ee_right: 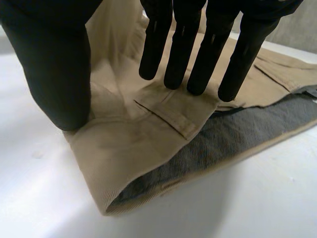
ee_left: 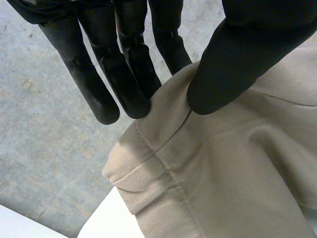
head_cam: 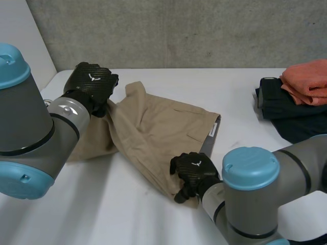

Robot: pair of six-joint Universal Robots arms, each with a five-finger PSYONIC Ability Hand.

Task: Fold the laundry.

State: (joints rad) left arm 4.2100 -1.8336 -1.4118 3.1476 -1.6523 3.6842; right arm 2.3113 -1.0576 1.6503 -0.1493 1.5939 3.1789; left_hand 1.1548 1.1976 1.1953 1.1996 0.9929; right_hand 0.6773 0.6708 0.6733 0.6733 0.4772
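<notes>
While your left robot hand point(head_cam: 91, 81) pinches a lifted hem point(ee_left: 148, 163) near the desk's point(head_cam: 117, 214) far left corner, the right robot hand point(head_cam: 193, 171) rests open on the waistband point(ee_right: 163, 124). The pants point(head_cam: 153, 127) lie mid-desk, long axis left-right, waist pointing right. This looks like the first fold. Next, grip the waistband too and fold one leg over the other.

Bare table point(head_cam: 102, 204) is left before the khaki trousers point(head_cam: 153, 127) and between them and the 2 stacked garments point(head_cam: 286, 104), by which the right edge is blocked.
</notes>
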